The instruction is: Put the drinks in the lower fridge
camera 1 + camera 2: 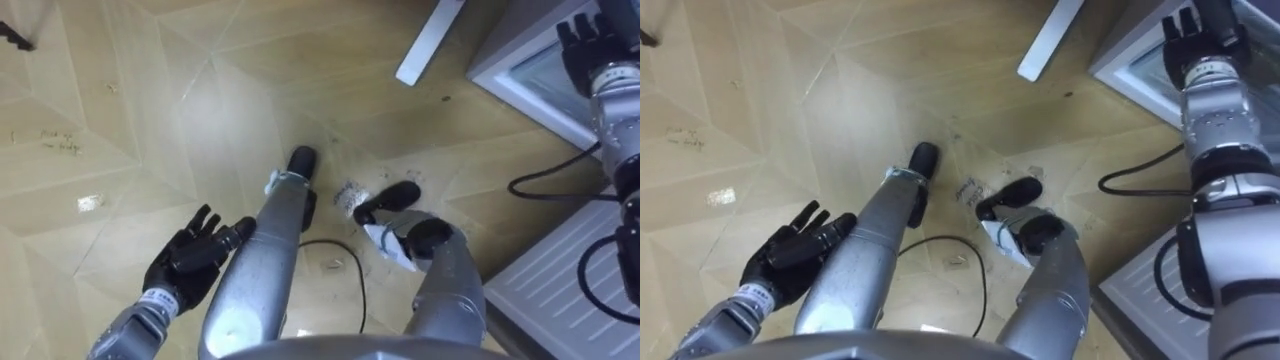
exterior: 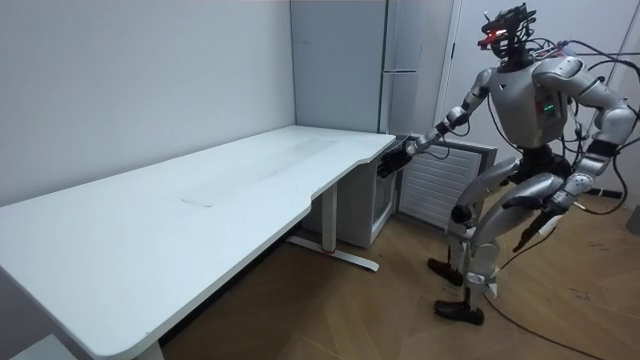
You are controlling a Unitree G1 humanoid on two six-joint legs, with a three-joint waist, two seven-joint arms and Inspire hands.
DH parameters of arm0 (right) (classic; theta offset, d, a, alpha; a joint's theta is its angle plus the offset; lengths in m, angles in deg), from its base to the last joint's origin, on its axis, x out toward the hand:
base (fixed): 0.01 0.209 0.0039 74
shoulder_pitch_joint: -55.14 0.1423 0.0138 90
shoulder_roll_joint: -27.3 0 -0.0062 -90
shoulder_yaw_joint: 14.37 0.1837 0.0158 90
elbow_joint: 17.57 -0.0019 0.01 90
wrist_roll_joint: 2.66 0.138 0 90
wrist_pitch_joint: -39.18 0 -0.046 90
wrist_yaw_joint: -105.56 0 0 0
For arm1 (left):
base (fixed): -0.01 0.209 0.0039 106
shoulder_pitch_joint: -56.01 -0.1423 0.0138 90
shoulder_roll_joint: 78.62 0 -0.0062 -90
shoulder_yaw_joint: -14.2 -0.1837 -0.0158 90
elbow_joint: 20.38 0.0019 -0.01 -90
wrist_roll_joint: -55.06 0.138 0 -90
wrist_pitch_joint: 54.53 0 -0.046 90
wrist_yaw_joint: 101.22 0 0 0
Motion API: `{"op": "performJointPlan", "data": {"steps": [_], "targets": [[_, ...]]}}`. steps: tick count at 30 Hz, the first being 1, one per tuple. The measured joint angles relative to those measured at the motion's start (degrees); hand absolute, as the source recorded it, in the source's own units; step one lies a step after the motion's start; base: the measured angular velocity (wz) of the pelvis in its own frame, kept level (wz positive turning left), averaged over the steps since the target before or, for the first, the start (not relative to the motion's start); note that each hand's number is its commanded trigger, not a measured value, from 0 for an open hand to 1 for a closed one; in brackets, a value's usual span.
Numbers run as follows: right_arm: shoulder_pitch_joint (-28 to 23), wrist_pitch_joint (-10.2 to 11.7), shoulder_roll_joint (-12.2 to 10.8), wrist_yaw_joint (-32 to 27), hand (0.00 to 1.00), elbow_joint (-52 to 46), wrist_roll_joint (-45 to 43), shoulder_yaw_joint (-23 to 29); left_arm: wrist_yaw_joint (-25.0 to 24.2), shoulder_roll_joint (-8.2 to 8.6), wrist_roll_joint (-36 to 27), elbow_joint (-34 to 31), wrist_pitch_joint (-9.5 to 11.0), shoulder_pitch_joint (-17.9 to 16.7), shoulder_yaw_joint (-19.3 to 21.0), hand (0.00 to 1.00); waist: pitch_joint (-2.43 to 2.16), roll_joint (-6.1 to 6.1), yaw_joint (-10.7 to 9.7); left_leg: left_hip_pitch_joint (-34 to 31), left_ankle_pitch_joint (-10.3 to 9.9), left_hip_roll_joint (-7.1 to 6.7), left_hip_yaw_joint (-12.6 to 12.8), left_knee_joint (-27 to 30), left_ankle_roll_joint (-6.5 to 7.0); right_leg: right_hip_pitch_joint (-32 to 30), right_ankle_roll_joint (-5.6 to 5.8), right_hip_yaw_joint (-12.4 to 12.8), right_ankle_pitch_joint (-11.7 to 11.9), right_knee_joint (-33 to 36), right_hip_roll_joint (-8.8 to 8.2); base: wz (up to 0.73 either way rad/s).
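The open lower compartment of the tall fridge (image 1: 520,72), with a white frame, is at the upper right of the eye views. In the room view the lower compartment (image 2: 384,208) sits between the desk and its own open door, ribbed white on the inside. My right hand (image 1: 588,42) reaches out to the compartment's frame with its fingers straight, and it holds nothing. In the room view the right hand (image 2: 392,160) is just above the fridge's front. My left hand (image 1: 190,255) hangs open and empty at my left side above the floor.
I stand on wooden floor facing the fridge, one knee bent. The fridge's open door, ribbed white on the inside, is close on my right. The desk's white foot bar (image 1: 430,40) lies ahead. A large white desk (image 2: 200,200) and the tall fridge (image 2: 405,70) fill the corner.
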Motion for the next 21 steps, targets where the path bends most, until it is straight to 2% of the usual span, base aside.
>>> {"op": "performJointPlan", "data": {"steps": [1, 2, 3, 4, 5, 6, 7, 9, 10, 11, 12, 13, 14, 15, 16, 21], "targets": [[0.0, -0.32, 0.02, 0.75, 0.0, 0.19, -0.19, -0.15, -0.04, 0.0, -0.03, 0.0, 0.0, 0.09, 0.06, 0.0, 0.0, 0.0, 0.1, 0.3, -0.01, 0.12, -0.03, -0.31, 0.01, 0.82, -0.01, -1.18, -0.01, -0.91, 0.02, -0.22], [0.0, -0.31, 0.04, 1.64, 0.0, 0.13, -0.73, -0.3, -0.06, 0.05, 0.02, -0.02, 0.0, 0.45, 0.05, 0.0, -0.05, 0.1, 0.73, 0.22, 0.09, 1.03, 0.1, -1.04, 0.01, 1.65, 0.16, -2.91, 0.09, -2.7, 0.77, -0.29], [0.01, -0.31, 0.15, 2.08, 0.0, 0.12, -1.13, -0.3, -0.05, 0.09, 0.34, 0.05, -0.03, 0.78, 0.06, 0.0, -0.02, 0.27, 1.23, 0.03, 0.38, 2.0, 0.0, -1.82, 0.13, 1.91, 0.66, -3.23, 0.24, -3.33, 1.56, -0.14], [-0.16, -0.34, 1.05, 2.35, 0.0, 0.13, -1.2, -0.48, 0.05, 0.37, 2.13, 0.49, -0.12, 1.85, -0.1, 0.0, 0.2, 1.91, 1.14, 0.13, 1.55, 3.34, 0.29, -2.4, -0.06, 1.81, -1.0, 2.18, -0.03, 2.24, 2.53, 0.68], [-1.44, -0.11, 2.01, 2.06, 0.0, 0.39, -1.22, -0.34, 0.17, -0.59, 2.75, 0.0, -0.18, 2.72, -0.31, 0.0, -0.17, 2.11, -0.56, -0.06, 3.03, 2.86, 1.62, -2.32, -1.16, 3.35, 0.61, 13.01, -3.66, 8.34, 3.91, 1.03], [-1.53, 0.18, 2.27, 1.51, 0.0, 0.92, -1.28, -0.16, 0.26, -1.32, 2.85, -0.53, 0.09, 2.87, -0.1, 0.0, -0.56, 1.13, -1.11, -0.83, 4.09, 2.66, 2.77, -1.52, -1.79, 2.95, -0.02, 16.74, -6.73, 10.55, 4.44, 0.97], [-1.12, 0.32, 2.78, 1.13, 0.0, 1.01, -1.52, -0.01, 0.85, -1.14, 2.47, -0.81, 0.63, 3.42, 0.32, 0.0, -0.53, 1.11, -1.31, -2.6, 5.52, 3.02, 3.36, -0.19, -1.25, 1.45, -0.03, 18.14, -7.81, 11.72, 5.46, 0.18], [0.02, 0.35, 2.8, 1.98, 0.0, 0.73, -2.12, 0.0, 1.28, -0.43, 2.61, -0.94, 0.32, 3.99, 0.41, 0.0, -0.51, 1.34, -1.25, -3.26, 6.01, 3.7, 2.99, -0.11, -0.55, 0.67, -0.12, 17.56, -7.32, 10.55, 5.64, -0.33], [1.3, 0.32, 2.85, 2.6, 0.0, 0.71, -2.1, -0.03, 1.22, 0.11, 2.61, -0.96, 0.03, 3.81, 0.33, 0.0, -0.59, 1.61, -1.22, -2.99, 5.98, 3.85, 3.16, -0.23, -0.45, 1.09, -0.5, 16.6, -5.95, 9.44, 5.19, -0.7], [2.19, -0.69, 2.84, 2.74, 0.0, 0.74, -2.06, -0.28, 1.19, 0.36, 2.59, -1.01, -0.06, 3.96, 0.38, 0.0, -0.54, 1.79, -1.17, -2.44, 6.54, 3.52, 3.22, -0.64, 0.17, 2.01, -0.07, 14.98, -4.92, 8.58, 4.26, -0.76], [2.22, -0.85, 2.82, 3.17, 0.0, 0.72, -2.04, -0.3, 1.2, 0.45, 2.58, -1.01, -0.06, 4.27, 0.51, 0.0, -0.51, 1.78, -0.84, -2.05, 7.06, 3.14, 2.79, -0.96, 0.33, 2.36, 0.27, 14.49, -4.6, 8.14, 4.16, -0.63], [2.2, -0.88, 2.84, 4.28, 0.0, 0.74, -1.99, -0.26, 1.22, 1.05, 2.53, -0.99, 0.0, 4.88, 1.24, 0.0, -0.49, 1.89, -0.95, -1.44, 8.1, 1.7, 1.2, -2.18, 0.57, 2.88, 1.09, 13.99, -4.03, 6.9, 4.09, -0.36], [2.2, -0.96, 2.89, 5.05, 0.0, 0.88, -1.91, -0.21, 1.23, 1.56, 2.28, -1.04, 0.26, 5.39, 1.63, 0.0, -0.5, 1.98, -1.36, -0.88, 9.16, 0.61, -0.06, -3.17, 0.79, 3.2, 1.6, 14.18, -3.03, 5.64, 4.37, -0.21], [2.17, -1.17, 2.89, 5.28, 0.0, 0.96, -1.92, -0.21, 1.28, 1.6, 2.23, -1.02, 0.31, 5.7, 1.73, 0.0, -0.51, 2.0, -1.56, -0.65, 9.76, 0.2, -0.46, -3.43, 0.99, 3.29, 1.81, 14.45, -2.76, 5.31, 4.48, -0.07], [1.97, -1.71, 2.88, 5.36, 0.0, 1.06, -1.94, -0.21, 1.61, 1.53, 2.27, -0.98, 0.13, 6.59, 1.76, 0.0, -0.53, 2.05, -2.04, -0.4, 10.89, -0.29, -0.78, -3.28, 1.95, 3.41, 2.23, 15.15, -2.42, 5.23, 4.75, 0.0], [1.89, -2.31, 3.01, 6.59, 0.0, 3.18, -2.11, -0.12, 2.42, 2.44, 2.07, -0.83, 0.1, 12.44, 1.29, 0.0, -0.49, 2.06, -2.7, 0.03, 10.62, -1.22, -0.51, -2.44, 2.83, 3.62, 3.19, 16.78, -2.53, 5.09, 4.88, 0.04]]}}
